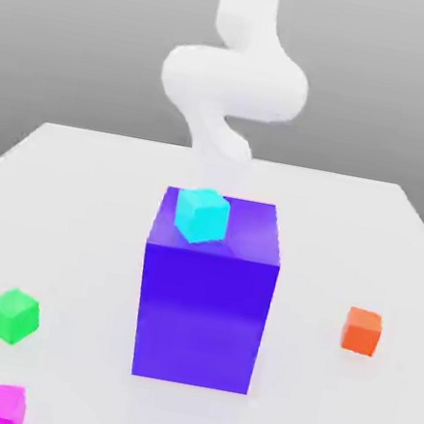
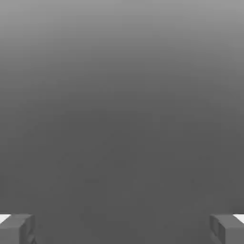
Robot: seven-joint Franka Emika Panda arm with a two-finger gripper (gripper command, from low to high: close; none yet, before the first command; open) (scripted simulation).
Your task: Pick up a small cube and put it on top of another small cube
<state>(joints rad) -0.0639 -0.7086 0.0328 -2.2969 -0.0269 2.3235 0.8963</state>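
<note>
Magenta cube (image 1: 0, 404) is sitting on the tabletop (image 1: 82, 193) at the near corner on the exterior view's left, well apart from the hand (image 2: 122, 228), whose fingers (image 2: 16, 228) are standing wide open, gripping nothing.

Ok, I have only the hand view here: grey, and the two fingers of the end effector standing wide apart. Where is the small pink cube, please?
Observer: The magenta cube lies on the table, at the near edge of the exterior view, on the exterior view's left.
Operator: And is something close to it?
Observer: Yes, a green cube sits a little farther from the camera, on the same side and not touching it.
Operator: Is there any cube that is not on the table?
Observer: A cyan cube rests on top of the big blue-purple block in the middle of the table.
</note>
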